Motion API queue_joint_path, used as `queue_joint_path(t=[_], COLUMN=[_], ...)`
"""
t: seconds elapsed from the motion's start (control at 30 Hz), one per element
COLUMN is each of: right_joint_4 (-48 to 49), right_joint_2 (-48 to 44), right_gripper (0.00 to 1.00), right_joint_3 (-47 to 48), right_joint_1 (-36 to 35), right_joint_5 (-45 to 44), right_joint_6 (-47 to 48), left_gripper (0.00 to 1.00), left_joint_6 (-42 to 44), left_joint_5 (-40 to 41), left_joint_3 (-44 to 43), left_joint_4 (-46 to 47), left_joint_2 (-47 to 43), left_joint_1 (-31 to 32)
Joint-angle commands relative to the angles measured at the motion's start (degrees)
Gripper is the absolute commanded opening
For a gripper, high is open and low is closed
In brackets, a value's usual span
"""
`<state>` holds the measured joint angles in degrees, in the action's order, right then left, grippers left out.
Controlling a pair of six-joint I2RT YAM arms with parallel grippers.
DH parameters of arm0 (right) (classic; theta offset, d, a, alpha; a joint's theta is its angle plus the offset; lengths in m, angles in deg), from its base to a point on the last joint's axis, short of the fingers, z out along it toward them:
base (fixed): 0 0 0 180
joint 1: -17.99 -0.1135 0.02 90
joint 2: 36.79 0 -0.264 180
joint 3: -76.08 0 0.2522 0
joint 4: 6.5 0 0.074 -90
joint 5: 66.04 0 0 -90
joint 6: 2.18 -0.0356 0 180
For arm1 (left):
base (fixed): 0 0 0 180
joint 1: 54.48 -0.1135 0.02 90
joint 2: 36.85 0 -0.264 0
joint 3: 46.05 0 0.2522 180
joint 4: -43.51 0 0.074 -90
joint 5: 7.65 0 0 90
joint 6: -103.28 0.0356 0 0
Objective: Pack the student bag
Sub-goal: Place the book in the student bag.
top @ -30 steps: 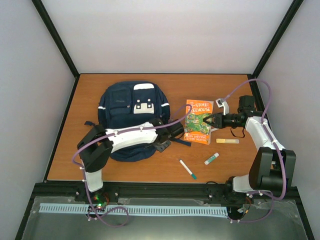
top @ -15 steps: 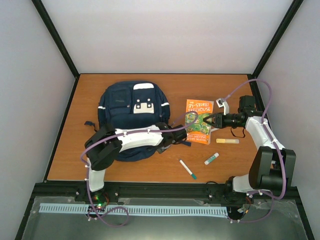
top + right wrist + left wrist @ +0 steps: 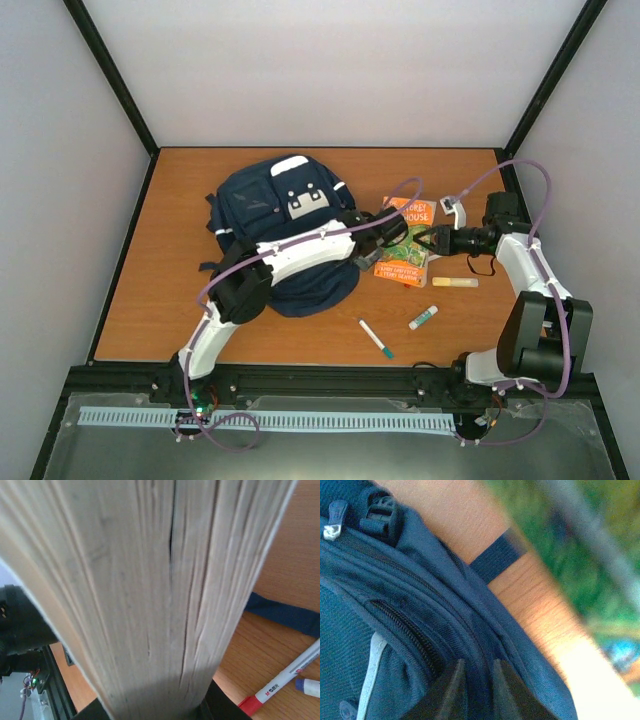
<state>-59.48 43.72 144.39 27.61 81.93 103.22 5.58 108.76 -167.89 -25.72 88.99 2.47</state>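
left jaws clenched on student bag fabric by a zipper; right jaws grasping book by page edge.

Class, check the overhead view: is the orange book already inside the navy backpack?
No, the book sits outside the student bag, beside it, its edge in the right gripper.

White capitals on the orange book are partly hidden but seem to read "STOREY" and "HOUSE". The small print on the marker cannot be read.

Left gripper pinches the student bag fabric.
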Motion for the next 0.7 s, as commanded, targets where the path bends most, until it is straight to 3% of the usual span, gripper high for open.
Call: queue_joint_path(t=[0.0, 0.07, 0.13, 0.33, 0.57, 0.67], right_joint_4=[0.6, 0.5, 0.4, 0.5, 0.9, 1.0], right_joint_2=[-1.5, -1.5, -1.4, -0.3, -0.6, -0.2], right_gripper=[0.03, 0.03, 0.03, 0.03, 0.03, 0.03], right_joint_3=[0.2, 0.2, 0.3, 0.4, 0.1, -0.1], right_joint_1=[1.0, 1.5, 1.9, 2.1, 2.1, 2.1], right_joint_5=[5.4, 5.7, 5.9, 6.4, 5.7, 5.9], right_joint_6=[0.5, 0.6, 0.8, 1.0, 1.0, 0.9], left_gripper=[0.32, 0.39, 0.4, 0.31, 0.39, 0.32], left_joint_6=[-0.1, 0.4, 1.4, -0.6, -4.7, -4.3], left_joint_5=[-7.8, -10.1, -13.9, -24.3, -22.8, -23.1], left_joint_3=[-5.6, -3.0, 1.9, 18.0, 31.7, 33.3], left_joint_4=[2.4, 2.8, 3.7, 5.7, 12.8, 13.5], left_joint_2=[-0.4, -3.8, -8.3, -18.4, -24.8, -24.7], left_joint_1=[-3.0, -4.6, -5.4, -6.2, -6.3, -6.3])
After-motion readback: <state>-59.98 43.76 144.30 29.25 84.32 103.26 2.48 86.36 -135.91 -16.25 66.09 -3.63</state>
